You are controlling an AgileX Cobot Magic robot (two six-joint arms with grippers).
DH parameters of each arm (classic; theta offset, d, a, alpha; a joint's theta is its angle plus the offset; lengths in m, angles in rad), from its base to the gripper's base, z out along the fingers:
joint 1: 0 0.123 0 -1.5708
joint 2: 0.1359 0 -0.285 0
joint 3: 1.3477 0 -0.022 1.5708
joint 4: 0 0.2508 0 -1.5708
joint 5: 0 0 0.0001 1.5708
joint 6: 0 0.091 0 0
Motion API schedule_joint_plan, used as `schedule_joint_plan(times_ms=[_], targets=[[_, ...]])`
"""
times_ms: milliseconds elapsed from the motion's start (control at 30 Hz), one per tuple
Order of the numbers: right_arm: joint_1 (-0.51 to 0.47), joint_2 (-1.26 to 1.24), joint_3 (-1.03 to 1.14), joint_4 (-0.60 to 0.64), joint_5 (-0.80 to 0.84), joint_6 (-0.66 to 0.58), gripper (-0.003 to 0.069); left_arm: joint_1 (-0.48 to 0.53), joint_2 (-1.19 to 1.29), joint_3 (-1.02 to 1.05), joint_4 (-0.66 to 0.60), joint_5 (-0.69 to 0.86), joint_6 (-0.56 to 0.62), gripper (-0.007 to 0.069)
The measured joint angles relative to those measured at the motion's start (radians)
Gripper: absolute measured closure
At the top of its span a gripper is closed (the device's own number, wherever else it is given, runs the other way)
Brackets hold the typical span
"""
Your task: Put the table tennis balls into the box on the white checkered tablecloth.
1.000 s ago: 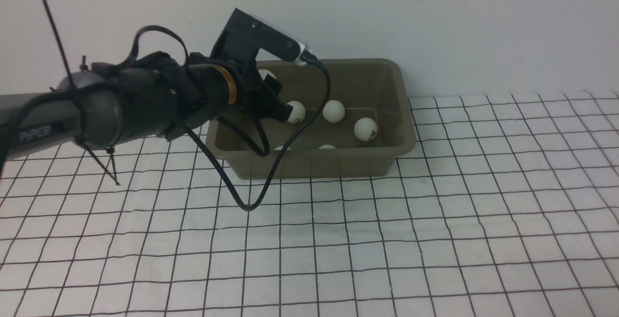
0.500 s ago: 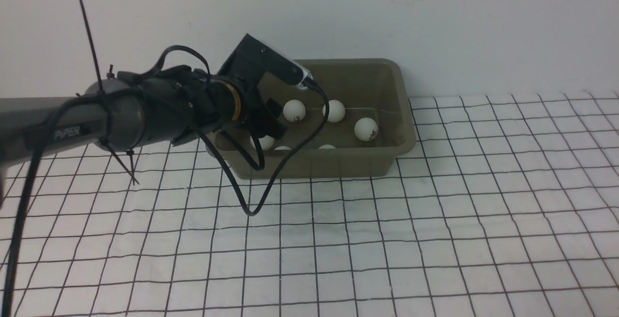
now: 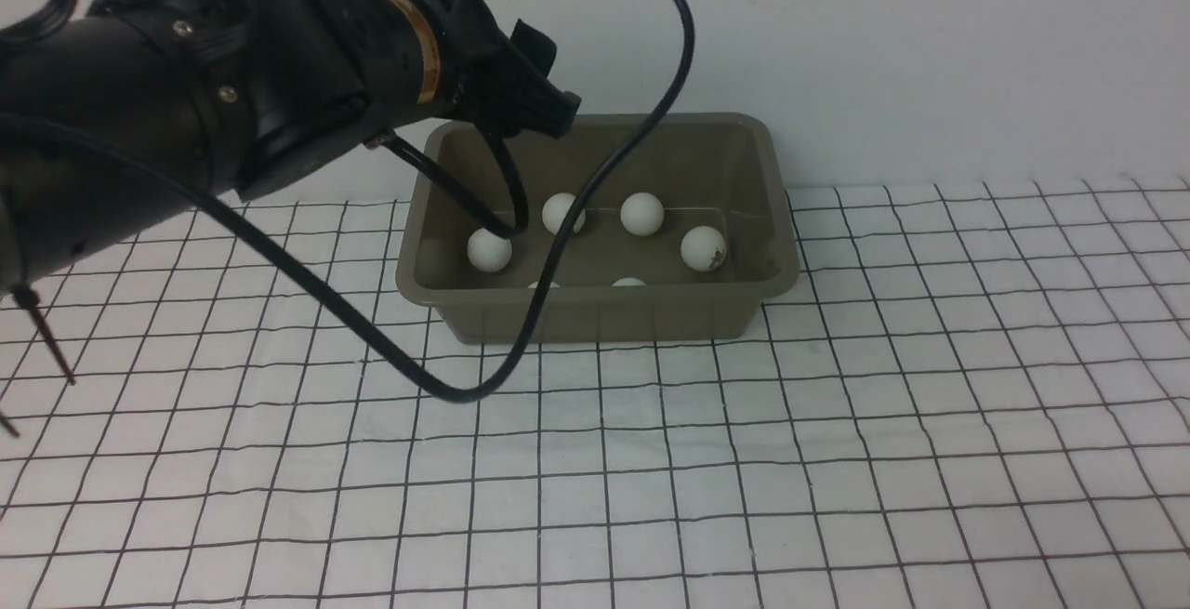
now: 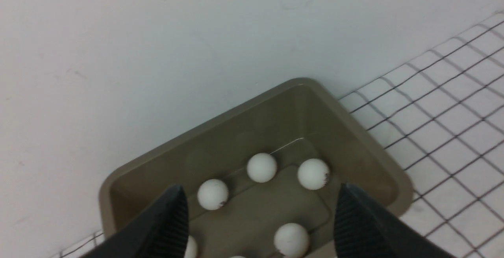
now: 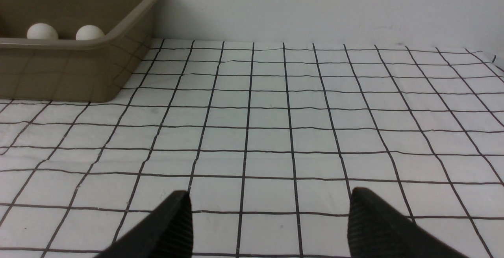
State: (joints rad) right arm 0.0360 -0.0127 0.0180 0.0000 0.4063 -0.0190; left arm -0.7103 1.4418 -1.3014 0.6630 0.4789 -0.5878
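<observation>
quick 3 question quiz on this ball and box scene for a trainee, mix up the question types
1. True or false: the left gripper holds a ball.
2. Where do the table tennis balls lie? A) in the box B) on the white checkered tablecloth C) in the right gripper
3. Fill in: both grippers are ____.

Key: 1 false; 2 A; 3 open

Evenly lit, soft and diffuse, seemingly from overhead. Faint shadows only, under the box (image 3: 595, 311) rim and beneath the balls (image 4: 261, 167). No glare on the tablecloth (image 5: 275, 132). Slightly grainy throughout; near fingers (image 4: 165, 226) soft-edged. Greyish cast on the wall (image 3: 930, 51).
</observation>
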Motion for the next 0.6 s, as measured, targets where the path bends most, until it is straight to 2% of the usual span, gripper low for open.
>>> schedule_joint_plan(times_ms=[200,600], targets=[[0.0,0.0,0.0,0.0,0.0,0.0,0.0177,-0.074,-0.029,0.0,-0.027,0.021,-0.003,0.0177],[0.0,0.0,0.0,0.0,0.0,0.0,0.0177,-0.123,-0.029,0.0,-0.032,0.037,-0.009,0.0177]])
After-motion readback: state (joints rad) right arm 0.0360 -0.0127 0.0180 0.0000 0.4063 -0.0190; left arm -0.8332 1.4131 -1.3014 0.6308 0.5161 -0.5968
